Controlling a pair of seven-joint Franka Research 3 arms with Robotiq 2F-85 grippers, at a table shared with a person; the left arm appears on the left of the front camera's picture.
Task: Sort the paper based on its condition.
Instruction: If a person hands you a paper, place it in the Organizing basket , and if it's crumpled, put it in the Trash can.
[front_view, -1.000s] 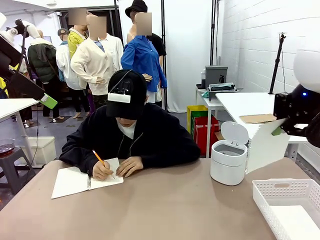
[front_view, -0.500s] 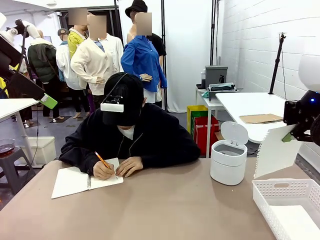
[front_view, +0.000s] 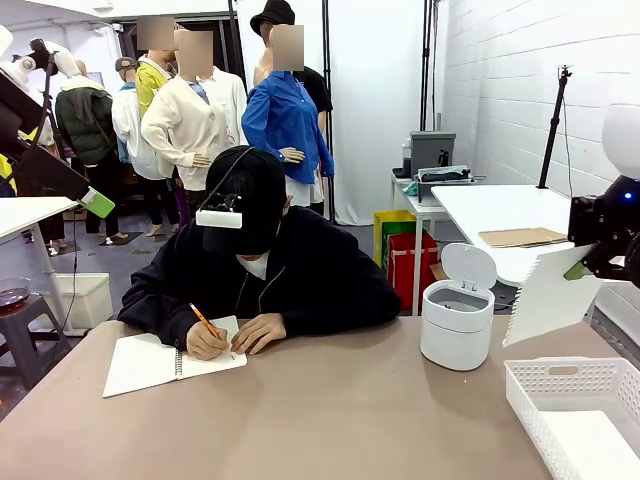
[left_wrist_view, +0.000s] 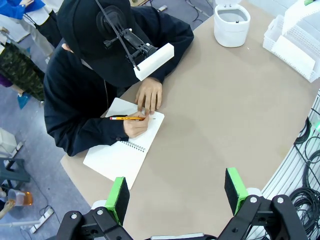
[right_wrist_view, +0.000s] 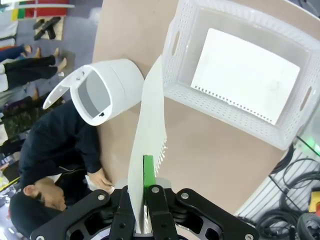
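The right gripper (front_view: 580, 268) has shifted slightly rightward, holding the paper (front_view: 545, 297) (pinched at its top corner) beside the bin (front_view: 458, 322). The person's head (front_view: 245, 195) seems slightly lowered.

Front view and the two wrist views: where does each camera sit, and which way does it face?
Front view: at the robot's side, facing the writing person across the table; right gripper holds a sheet at picture right.
Left wrist view: high up, looking down on person and notebook; open left gripper at bottom.
Right wrist view: above basket and bin, looking down; right gripper shut on the sheet.
Shared: all three show bin and basket.
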